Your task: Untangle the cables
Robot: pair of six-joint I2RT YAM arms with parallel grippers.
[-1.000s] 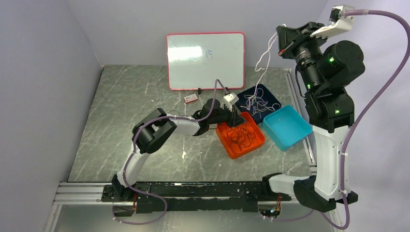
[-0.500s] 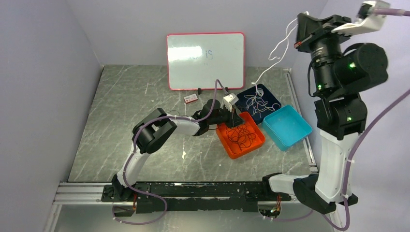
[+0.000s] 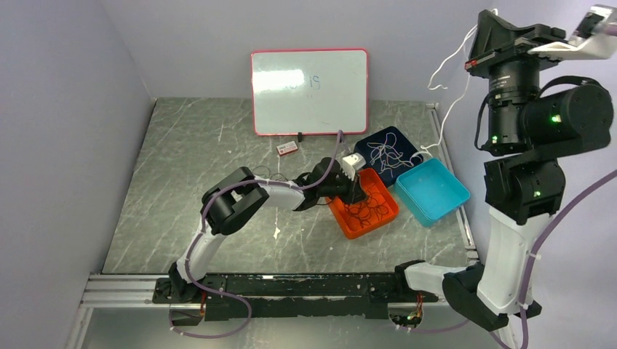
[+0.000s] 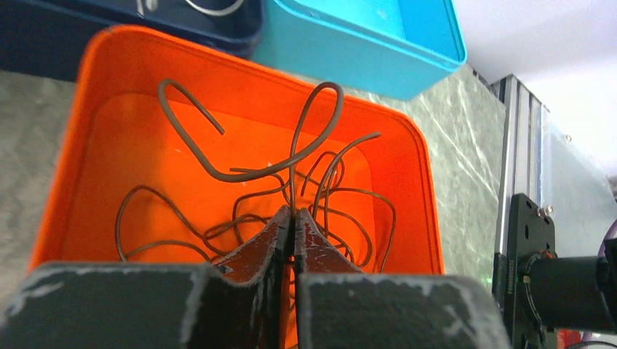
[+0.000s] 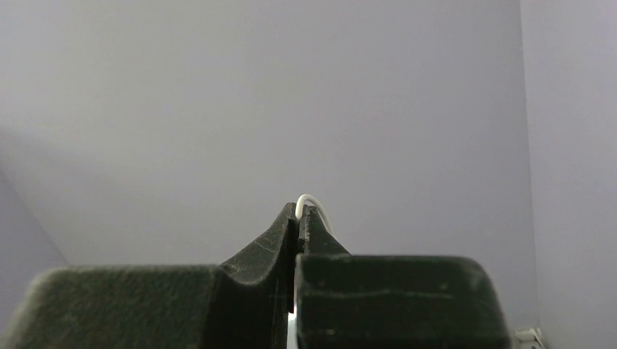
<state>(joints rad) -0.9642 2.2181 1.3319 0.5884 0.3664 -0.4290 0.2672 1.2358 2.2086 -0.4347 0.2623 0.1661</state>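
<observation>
Black cables lie in loose loops in an orange tray, which shows at mid-table in the top view. My left gripper is down in that tray, shut on one black cable strand. White cables lie in a navy tray behind it. My right gripper is raised high at the far right, shut on a white cable. That cable hangs down from it toward the navy tray's right edge.
A teal tray stands to the right of the orange one. A whiteboard leans on the back wall, with a small red and white item in front of it. Grey walls close in the left, back and right sides.
My right arm has risen and swung right, drawing the white cable up and out from the navy tray's heap. My left gripper has shifted slightly in the orange tray.
</observation>
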